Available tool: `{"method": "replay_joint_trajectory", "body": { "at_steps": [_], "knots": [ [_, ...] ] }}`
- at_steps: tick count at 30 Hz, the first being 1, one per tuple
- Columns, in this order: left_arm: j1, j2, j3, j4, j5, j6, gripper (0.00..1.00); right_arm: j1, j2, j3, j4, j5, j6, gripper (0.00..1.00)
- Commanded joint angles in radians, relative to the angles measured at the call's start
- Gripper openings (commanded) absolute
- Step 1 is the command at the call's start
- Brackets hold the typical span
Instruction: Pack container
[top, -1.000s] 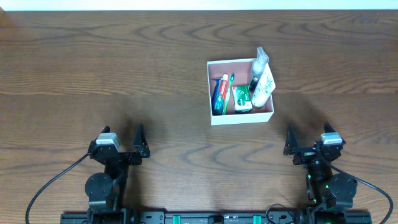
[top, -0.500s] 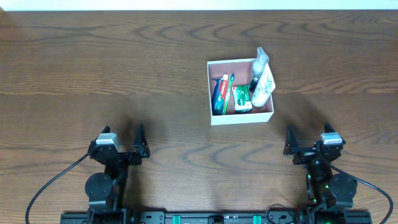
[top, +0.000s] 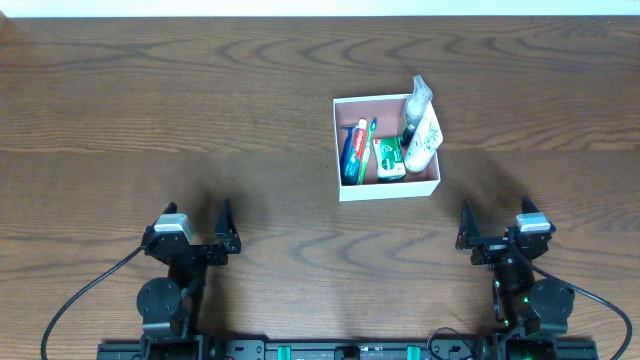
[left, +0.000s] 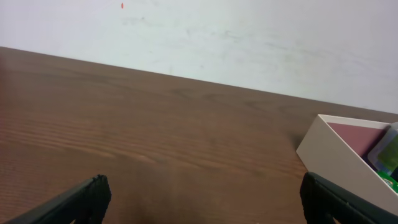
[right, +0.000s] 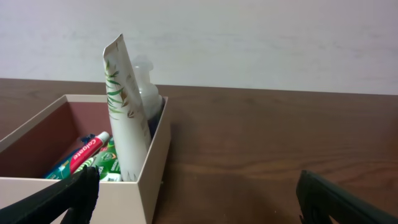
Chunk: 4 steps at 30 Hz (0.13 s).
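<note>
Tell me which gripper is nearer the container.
Right. The right gripper hangs open nearer the robot and slightly right of the container; the left gripper, also open, is much farther off to its left.

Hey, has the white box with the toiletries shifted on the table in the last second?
No. In the overhead view the container keeps the same place against the table's wood grain.

container (top: 390, 189): square, shallow white cardboard box, dusty-pink inside
state: open on top, toiletries (top: 385, 150) inside
pose: flat, slightly skewed
place: on the desk (top: 150, 120), right of centre
</note>
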Motion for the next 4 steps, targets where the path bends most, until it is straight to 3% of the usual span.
{"method": "replay_joint_trajectory", "body": {
  "at_steps": [1,4],
  "knots": [
    [0.005,-0.007,-0.029,-0.013,-0.012,-0.001,0.98,0.011,-0.006,-0.004,-0.002,0.007,-0.018,0.99],
    [0.005,-0.007,-0.029,-0.012,-0.012,-0.001,0.98,0.011,-0.006,-0.004,-0.002,0.007,-0.018,0.99]
  ]
}}
